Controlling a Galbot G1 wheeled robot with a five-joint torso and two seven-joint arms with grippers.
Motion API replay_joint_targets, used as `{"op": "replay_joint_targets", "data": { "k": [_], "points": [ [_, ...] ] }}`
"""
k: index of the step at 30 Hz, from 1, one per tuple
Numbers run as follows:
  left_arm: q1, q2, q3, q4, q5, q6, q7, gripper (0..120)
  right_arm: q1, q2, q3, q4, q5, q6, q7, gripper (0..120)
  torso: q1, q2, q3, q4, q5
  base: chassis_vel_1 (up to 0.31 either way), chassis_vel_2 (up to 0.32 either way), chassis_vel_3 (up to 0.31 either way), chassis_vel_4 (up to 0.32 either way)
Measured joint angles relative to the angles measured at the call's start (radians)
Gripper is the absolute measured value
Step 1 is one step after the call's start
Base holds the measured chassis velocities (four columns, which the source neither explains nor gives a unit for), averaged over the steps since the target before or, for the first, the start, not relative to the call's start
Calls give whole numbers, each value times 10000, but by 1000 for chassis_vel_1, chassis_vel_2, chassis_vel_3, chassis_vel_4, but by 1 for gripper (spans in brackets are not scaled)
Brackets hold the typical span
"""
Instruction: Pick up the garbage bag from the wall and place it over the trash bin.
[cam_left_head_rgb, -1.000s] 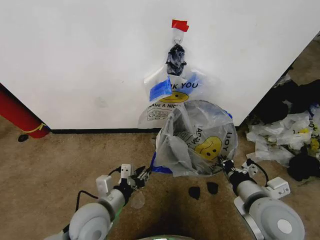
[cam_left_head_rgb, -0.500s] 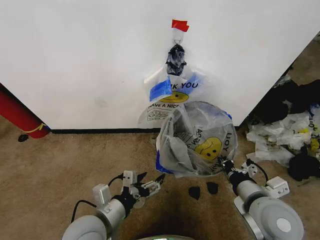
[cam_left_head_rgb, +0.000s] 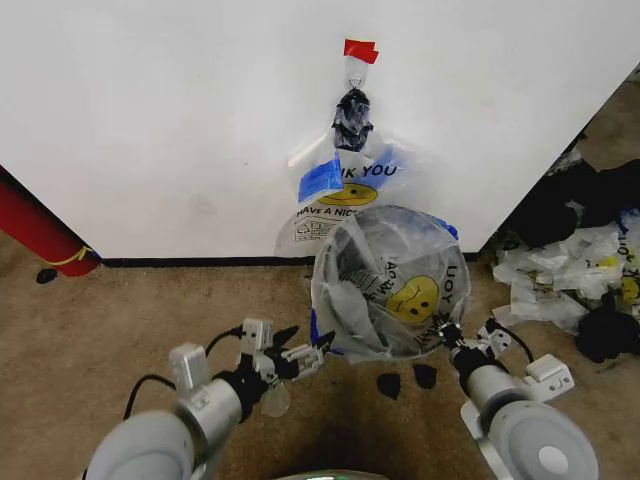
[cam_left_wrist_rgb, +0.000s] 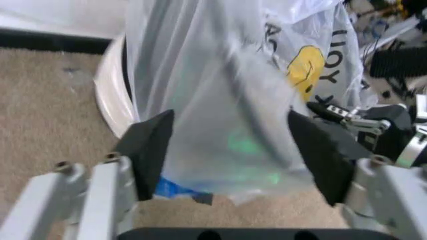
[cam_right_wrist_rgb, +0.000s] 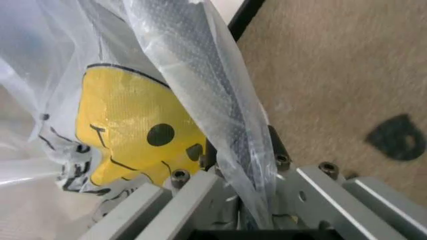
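From my seat, L to R: red cylinder (cam_left_head_rgb: 38, 232) leans at the far left of the wall (cam_left_head_rgb: 150, 120), well apart from the work. My left gripper (cam_left_head_rgb: 300, 353) hovers well above the carpet floor (cam_left_head_rgb: 90, 320) just beside the near-left side of the garbage bag (cam_left_head_rgb: 390, 285); jaws wide open w/ nothing in them, and in the left wrist view the bag's film sits between the two pads (cam_left_wrist_rgb: 150, 145) but I can't see contact yet. The bag is off the wall and draped over the trash bin (cam_left_wrist_rgb: 110, 90), smiley facing me; only the bin's white base peeks out below the plastic. Behind it a second smiley bag (cam_left_head_rgb: 345, 195) hangs from the red-taped hook (cam_left_head_rgb: 358, 50) w/ a black knotted wad (cam_left_head_rgb: 351, 118). Right gripper (cam_left_head_rgb: 447, 335) is at the near-right side, jaws closed on a fold of bag film – right wrist view shows plastic pinched. To do this step well I'd close the left jaws on the film only, not the bin wall, then spread both sides evenly & draw the hem down past the rim w/o tearing. Loose bags (cam_left_head_rgb: 560, 280) lie on the floor at far right.
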Motion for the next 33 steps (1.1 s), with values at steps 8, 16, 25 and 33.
{"op": "replay_joint_targets", "data": {
  "k": [8, 16, 25, 33],
  "points": [
    [-980, 718, 163, 13, -176, 585, -33, 39, -194, -177, -477, 147, -1015, -133, -411, 0, 1, 0, 0, 5, 1, 0, 0, 0, 0],
    [-2863, 990, 618, 53, -448, 1521, -5, 12, -127, -210, -1707, -109, -2029, -668, -854, 0, 1, 0, 0, 1, 1, 0, 0, 0, 0],
    [-2495, 1338, 210, 57, -823, 1704, -127, 9, -233, -395, -2196, -118, -2243, -922, -871, 0, 1, 0, -1, 5, 2, 0, 0, 0, 0],
    [-2115, 1186, 227, 48, -850, 1792, -96, 9, -566, -879, -1306, 225, -1699, -854, -417, 0, 1, 0, -1, 3, 0, 0, 0, 0, 0]
  ]
}}
